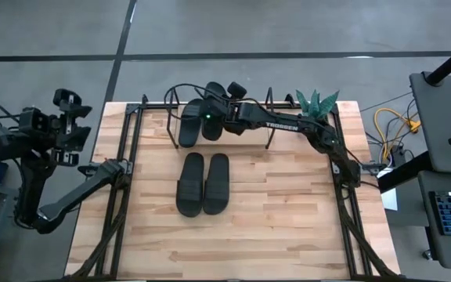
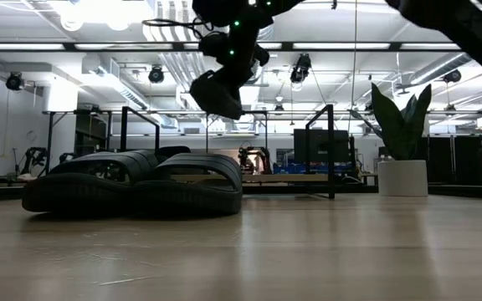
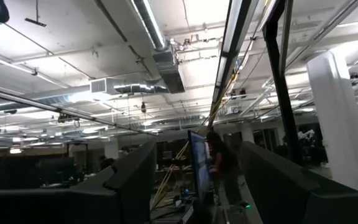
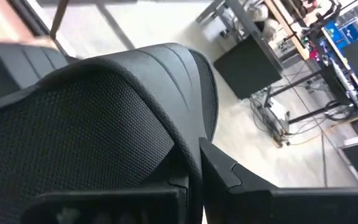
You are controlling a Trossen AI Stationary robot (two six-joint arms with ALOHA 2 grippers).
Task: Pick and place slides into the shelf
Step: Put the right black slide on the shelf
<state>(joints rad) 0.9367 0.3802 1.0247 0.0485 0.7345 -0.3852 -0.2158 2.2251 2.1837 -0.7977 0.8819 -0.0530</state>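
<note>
right claw (image 1: 214, 110) clamped on a slide (image 1: 212, 117), held above the shelf (image 1: 151, 125) beside one already racked (image 1: 189, 124) | pair (image 1: 203, 183) waiting mid-desk (image 1: 288, 211) | left claw (image 1: 69, 106) parked off-desk, part open and empty

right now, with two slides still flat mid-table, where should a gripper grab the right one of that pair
Grip the wide strap of the right slide, coming straight down from above: it lies sole-down, its strap arches clear of the sole, and the left slide crowds its inner side.

Dark matte arms, white TROSSEN lettering on right arm (image 1: 288, 125), green LED, black cables
</note>
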